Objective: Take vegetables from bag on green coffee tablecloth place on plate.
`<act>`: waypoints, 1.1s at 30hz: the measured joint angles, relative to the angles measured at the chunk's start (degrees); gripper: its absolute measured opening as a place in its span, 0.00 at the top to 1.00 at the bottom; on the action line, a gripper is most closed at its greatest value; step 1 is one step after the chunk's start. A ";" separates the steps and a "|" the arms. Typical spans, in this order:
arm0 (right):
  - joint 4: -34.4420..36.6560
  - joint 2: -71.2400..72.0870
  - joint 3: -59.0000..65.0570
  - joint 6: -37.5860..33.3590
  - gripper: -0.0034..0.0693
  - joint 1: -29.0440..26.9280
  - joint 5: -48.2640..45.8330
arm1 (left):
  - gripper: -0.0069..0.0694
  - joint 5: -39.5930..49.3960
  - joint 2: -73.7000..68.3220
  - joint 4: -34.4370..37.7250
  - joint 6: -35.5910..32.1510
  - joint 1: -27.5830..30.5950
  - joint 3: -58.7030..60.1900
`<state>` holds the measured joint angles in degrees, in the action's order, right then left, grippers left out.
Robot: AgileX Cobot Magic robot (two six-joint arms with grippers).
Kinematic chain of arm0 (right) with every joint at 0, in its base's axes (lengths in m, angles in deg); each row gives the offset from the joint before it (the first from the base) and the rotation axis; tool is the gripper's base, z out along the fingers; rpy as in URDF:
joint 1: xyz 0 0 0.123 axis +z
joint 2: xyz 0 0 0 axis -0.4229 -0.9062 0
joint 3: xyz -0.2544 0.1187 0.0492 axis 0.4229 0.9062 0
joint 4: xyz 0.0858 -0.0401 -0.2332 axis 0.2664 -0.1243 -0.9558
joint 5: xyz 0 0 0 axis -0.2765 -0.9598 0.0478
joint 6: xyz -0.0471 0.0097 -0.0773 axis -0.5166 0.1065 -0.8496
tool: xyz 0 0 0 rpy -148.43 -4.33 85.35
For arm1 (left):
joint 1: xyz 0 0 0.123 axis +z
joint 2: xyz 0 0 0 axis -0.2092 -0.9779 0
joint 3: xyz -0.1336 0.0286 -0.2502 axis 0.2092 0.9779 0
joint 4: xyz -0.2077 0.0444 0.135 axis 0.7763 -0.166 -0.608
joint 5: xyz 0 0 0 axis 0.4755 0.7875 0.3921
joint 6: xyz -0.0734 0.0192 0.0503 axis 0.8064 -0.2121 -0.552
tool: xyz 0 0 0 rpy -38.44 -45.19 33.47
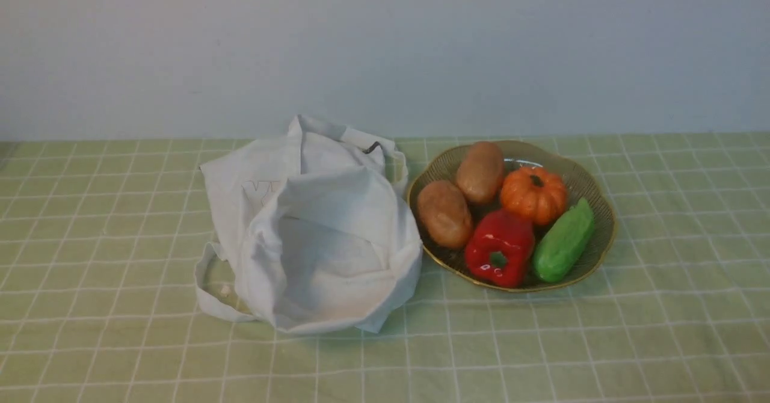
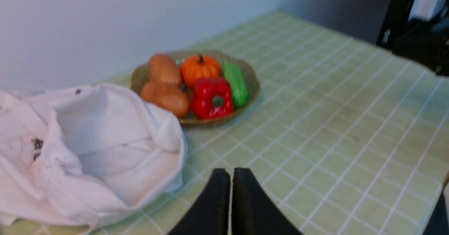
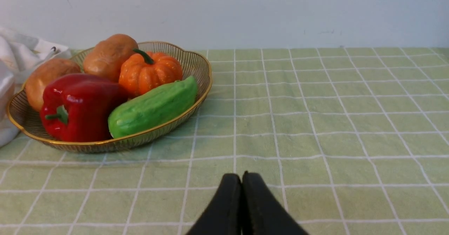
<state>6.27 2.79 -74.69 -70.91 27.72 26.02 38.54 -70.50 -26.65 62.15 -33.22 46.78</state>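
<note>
The green cucumber [image 1: 563, 241] lies on the gold-rimmed plate [image 1: 603, 201], at its right side, beside a red bell pepper [image 1: 499, 248], an orange pumpkin [image 1: 533, 195] and two potatoes [image 1: 445, 213]. The white bag [image 1: 313, 228] lies crumpled and open to the left of the plate on the green checked tablecloth [image 1: 662, 331]. No arm shows in the front view. My left gripper [image 2: 230, 173] is shut and empty, high over the cloth near the bag [image 2: 87, 150]. My right gripper [image 3: 241, 177] is shut and empty, short of the plate [image 3: 196, 63] and cucumber [image 3: 152, 107].
A pale wall runs behind the table. The bag's loop handles lie on the cloth at its left front and near the plate's rim. Dark equipment [image 2: 421, 35] stands past the table's edge in the left wrist view.
</note>
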 joint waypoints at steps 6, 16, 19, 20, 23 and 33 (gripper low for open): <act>0.12 0.00 0.06 0.00 0.97 -0.01 0.18 | 0.92 -3.87 -0.10 -3.38 3.72 1.56 5.33; 0.12 0.00 0.06 0.00 0.97 -0.01 0.18 | 0.92 -16.66 -4.42 -3.99 2.18 22.23 11.48; 0.12 0.00 0.06 0.00 0.97 -0.01 0.18 | 0.91 -17.37 -4.42 -3.99 2.20 31.98 15.17; 0.12 0.00 0.06 0.00 0.97 -0.01 0.18 | 0.91 -17.38 -4.42 -3.99 2.26 34.49 15.99; 0.12 0.00 0.06 0.00 0.97 -0.01 0.18 | 0.91 -17.43 -4.15 -3.99 2.60 40.10 18.84; 0.12 0.00 0.06 0.00 0.97 -0.01 0.18 | 0.91 -13.71 1.97 -3.99 2.23 41.63 23.20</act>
<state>6.39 2.79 -74.63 -70.91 27.71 26.19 24.83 -68.53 -30.64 64.37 8.41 69.97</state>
